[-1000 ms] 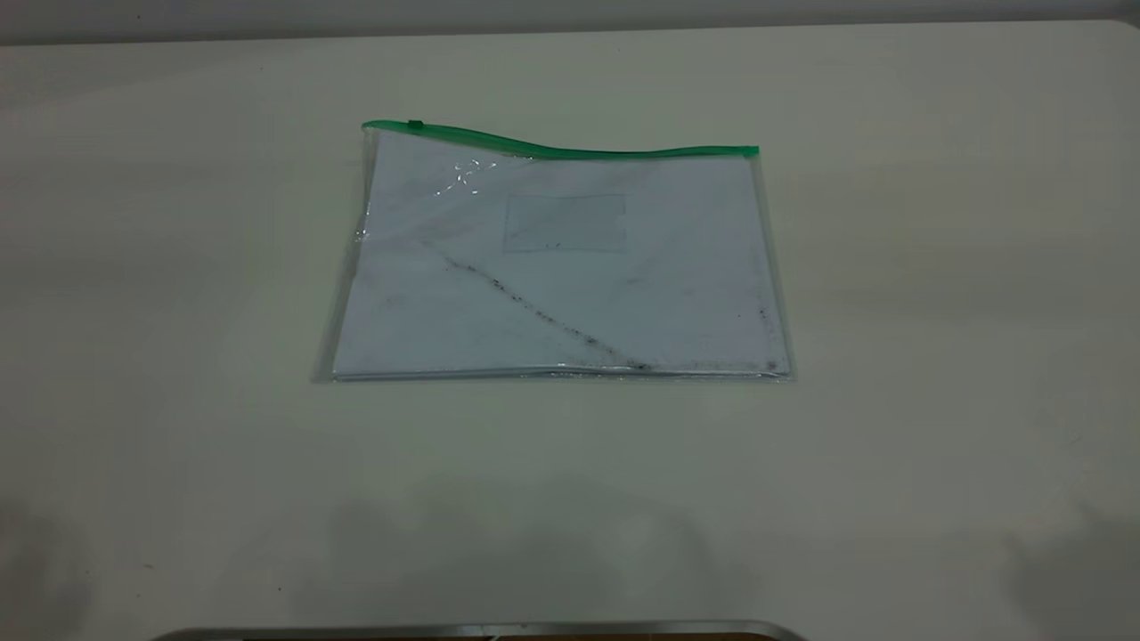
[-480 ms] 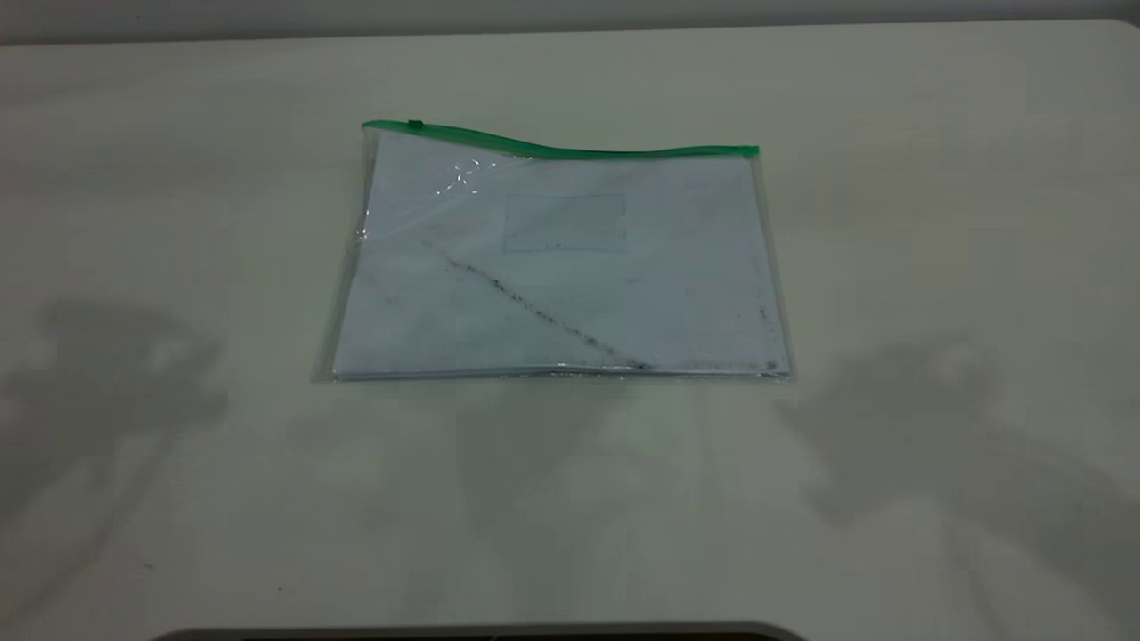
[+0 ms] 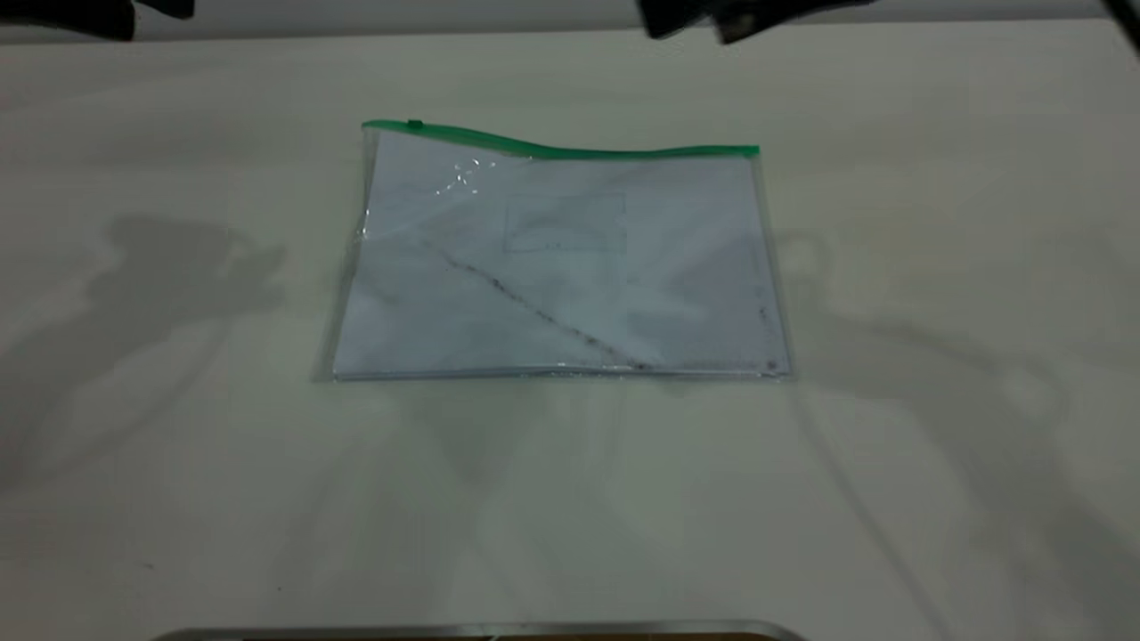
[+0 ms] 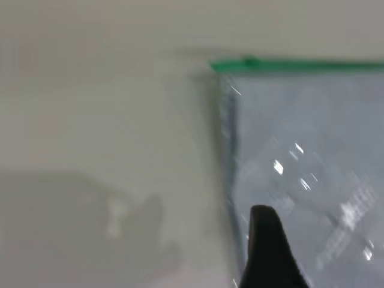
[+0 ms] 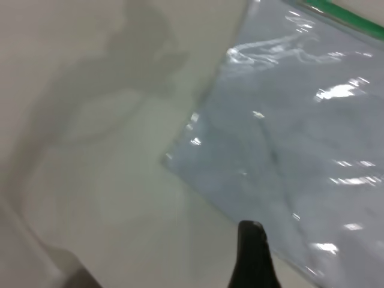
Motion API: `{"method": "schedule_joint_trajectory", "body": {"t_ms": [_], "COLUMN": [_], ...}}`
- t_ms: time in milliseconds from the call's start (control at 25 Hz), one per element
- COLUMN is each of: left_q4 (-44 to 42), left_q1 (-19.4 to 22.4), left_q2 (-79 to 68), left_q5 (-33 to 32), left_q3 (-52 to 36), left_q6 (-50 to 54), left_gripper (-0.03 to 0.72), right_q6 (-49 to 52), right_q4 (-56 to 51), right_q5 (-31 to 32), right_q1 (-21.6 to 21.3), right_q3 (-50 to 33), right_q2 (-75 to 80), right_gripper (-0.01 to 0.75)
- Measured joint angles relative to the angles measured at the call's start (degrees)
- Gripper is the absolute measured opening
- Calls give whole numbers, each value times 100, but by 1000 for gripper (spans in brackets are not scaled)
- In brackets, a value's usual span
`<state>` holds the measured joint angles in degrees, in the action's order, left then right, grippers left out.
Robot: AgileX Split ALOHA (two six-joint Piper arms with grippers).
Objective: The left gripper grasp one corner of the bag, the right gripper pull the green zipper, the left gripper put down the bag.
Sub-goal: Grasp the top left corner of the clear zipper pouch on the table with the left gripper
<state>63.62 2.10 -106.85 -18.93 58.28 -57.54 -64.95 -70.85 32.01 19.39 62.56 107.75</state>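
While the bag point(image 3: 557, 258) is lying flat and untouched on the surface point(image 3: 935, 267), the left hand point(image 3: 67, 13) and right hand point(image 3: 721, 18) are just coming into view high beyond its green zipper point(image 3: 570, 147), holding nothing, openness unclear, so grabbing is starting.

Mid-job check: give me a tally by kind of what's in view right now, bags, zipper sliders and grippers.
Bags: 1, the bag, flat on the table.
Zipper sliders: 1, on the green zipper, near its left end.
Grippers: 2, left gripper and right gripper, both at the far edge.
Total: 4.
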Motion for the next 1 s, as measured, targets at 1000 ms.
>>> {"method": "schedule_joint_trajectory", "body": {"t_ms": [1000], "left_q4": [59], "left_q1": [123], "left_q2": [-3925], "left_q5": [-1671], "left_q3": [3449], "left_q6": [-399], "left_gripper": [520], "right_q6": [-217], "right_q4": [-313], "right_q5": [537], "right_q1": [0], "right_q3": [392], "right_q2": [388], "right_gripper": [578]}}
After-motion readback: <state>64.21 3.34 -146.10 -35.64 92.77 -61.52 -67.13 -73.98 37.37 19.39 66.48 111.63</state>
